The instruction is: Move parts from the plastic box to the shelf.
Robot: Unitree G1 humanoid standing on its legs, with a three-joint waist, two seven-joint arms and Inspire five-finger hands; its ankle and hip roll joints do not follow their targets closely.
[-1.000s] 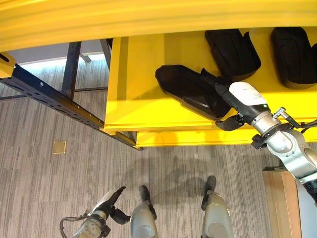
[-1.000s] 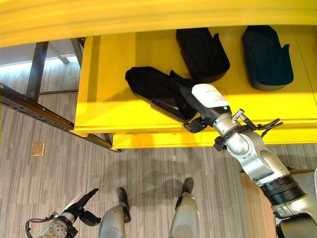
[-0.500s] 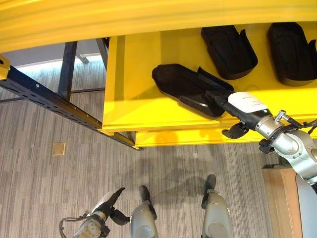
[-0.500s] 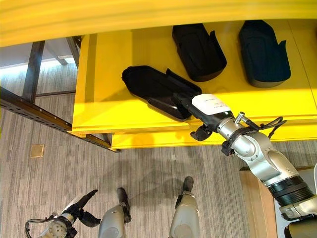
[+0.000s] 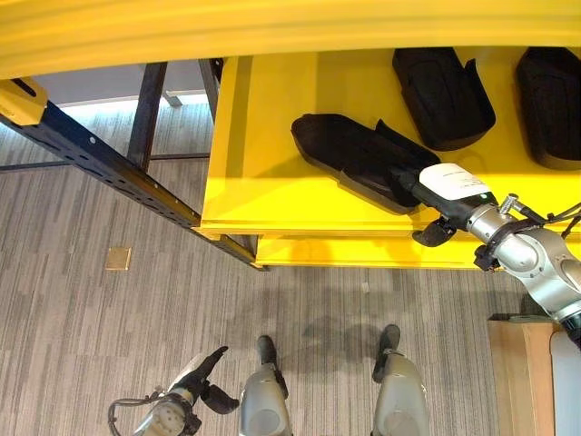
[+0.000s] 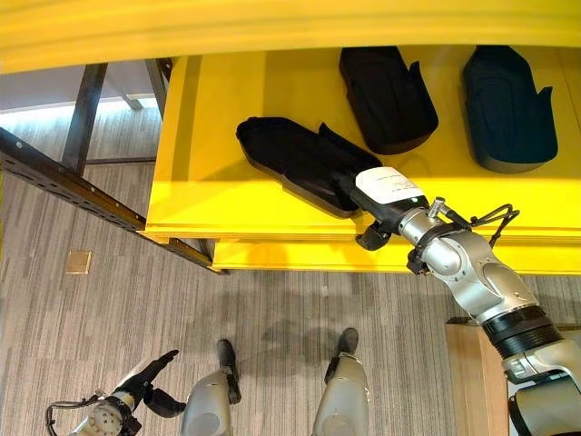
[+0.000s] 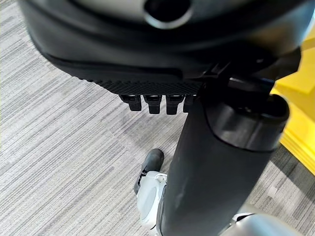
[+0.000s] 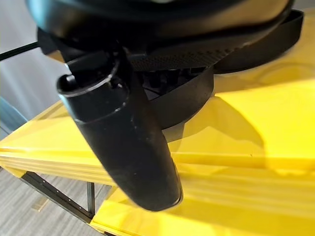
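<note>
A long black moulded part (image 5: 354,159) lies slantwise on the yellow shelf (image 5: 272,182), near its front edge. My right hand (image 5: 449,186) is at the part's near end, its fingers lying straight against it. Its thumb (image 5: 431,236) sticks out below the shelf's front lip, clear of the part. In the right wrist view the thumb (image 8: 128,147) stands straight over the shelf (image 8: 256,123), with the part (image 8: 197,98) just past the fingers. My left hand (image 5: 201,372) hangs low near the floor, open and holding nothing.
Two more black parts (image 5: 442,86) (image 5: 551,95) lie further back on the shelf. An upper yellow board (image 5: 272,27) overhangs it. A dark steel rack beam (image 5: 100,163) runs off to the left. A wooden surface (image 5: 517,372) stands at the lower right.
My right hand has moved lower at the long part's near end; the part stays on the shelf. The camera has shifted slightly.
</note>
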